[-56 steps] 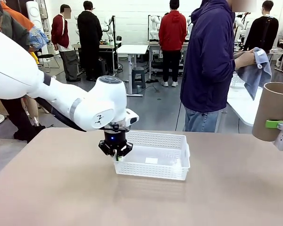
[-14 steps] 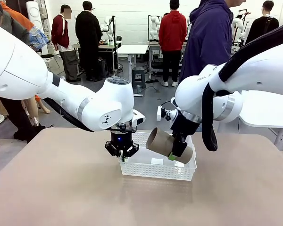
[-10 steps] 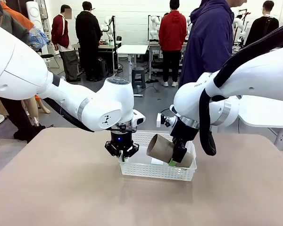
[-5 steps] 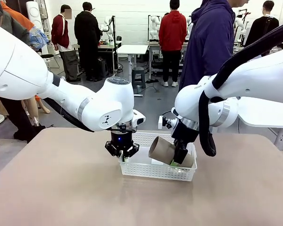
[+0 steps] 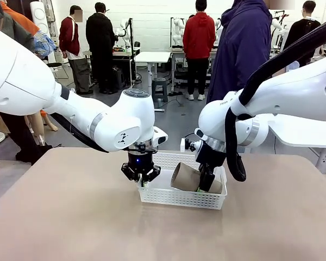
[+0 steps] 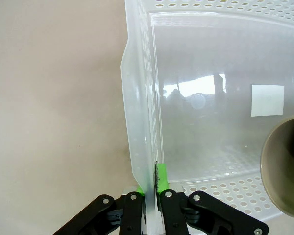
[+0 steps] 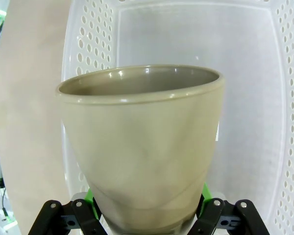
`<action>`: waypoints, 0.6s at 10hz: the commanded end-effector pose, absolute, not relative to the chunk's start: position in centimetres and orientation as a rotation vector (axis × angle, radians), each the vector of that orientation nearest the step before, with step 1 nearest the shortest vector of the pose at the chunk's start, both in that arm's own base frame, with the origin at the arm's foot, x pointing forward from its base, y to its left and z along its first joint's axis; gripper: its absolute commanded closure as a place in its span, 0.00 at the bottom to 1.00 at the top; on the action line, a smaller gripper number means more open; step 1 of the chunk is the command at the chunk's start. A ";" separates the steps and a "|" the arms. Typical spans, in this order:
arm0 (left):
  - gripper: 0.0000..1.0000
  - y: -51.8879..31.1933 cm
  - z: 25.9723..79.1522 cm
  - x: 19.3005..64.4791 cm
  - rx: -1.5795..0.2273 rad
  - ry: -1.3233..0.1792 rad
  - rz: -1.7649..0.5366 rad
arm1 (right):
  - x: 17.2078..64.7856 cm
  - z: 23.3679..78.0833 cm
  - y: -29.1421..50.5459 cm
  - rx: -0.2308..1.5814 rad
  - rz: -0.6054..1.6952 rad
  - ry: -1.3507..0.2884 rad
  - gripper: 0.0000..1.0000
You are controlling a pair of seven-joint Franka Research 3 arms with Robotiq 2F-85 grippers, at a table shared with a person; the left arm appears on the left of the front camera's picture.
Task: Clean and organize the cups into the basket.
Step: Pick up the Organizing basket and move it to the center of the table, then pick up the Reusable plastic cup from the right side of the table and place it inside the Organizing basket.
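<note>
The right gripper [image 5: 203, 188] clamps a tan cup [image 5: 186, 176] tilted in the basket [image 5: 179, 199] (left gripper [image 5: 143, 184] pinches its wall).

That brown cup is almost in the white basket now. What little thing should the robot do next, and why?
Probably ease the right pincer open to let go. It grips the tan cup, which lies tilted low inside the basket, while the left pincer clamps the basket's wall, likely steadying it.

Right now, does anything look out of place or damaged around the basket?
Nothing damaged or spilled. The tan cup lies tilted, but the right gripper holds it partly inside the basket, whose wall the left gripper pinches.
</note>
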State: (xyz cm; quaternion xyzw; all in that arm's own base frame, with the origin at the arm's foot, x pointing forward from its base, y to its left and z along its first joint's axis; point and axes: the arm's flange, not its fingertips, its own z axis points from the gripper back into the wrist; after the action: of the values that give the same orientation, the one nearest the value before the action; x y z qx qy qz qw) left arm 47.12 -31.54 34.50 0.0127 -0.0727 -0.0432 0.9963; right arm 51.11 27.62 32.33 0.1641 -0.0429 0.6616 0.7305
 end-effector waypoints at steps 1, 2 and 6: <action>1.00 -31.5 34.5 47.2 0.026 -0.146 -0.085 | 51.9 32.1 27.9 0.347 1.453 -0.026 0.15; 1.00 -31.5 34.5 47.2 0.026 -0.146 -0.085 | 51.9 32.1 28.0 0.348 1.457 -0.024 0.05; 1.00 -31.5 34.5 47.2 0.026 -0.146 -0.085 | 51.5 32.7 28.0 0.341 1.461 -0.049 0.00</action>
State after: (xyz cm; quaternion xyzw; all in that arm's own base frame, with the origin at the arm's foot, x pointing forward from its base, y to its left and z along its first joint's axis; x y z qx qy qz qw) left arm 47.12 -31.53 34.49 0.0129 -0.0724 -0.0431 0.9964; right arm 51.45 27.87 32.34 0.1635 -0.0294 0.6667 0.7266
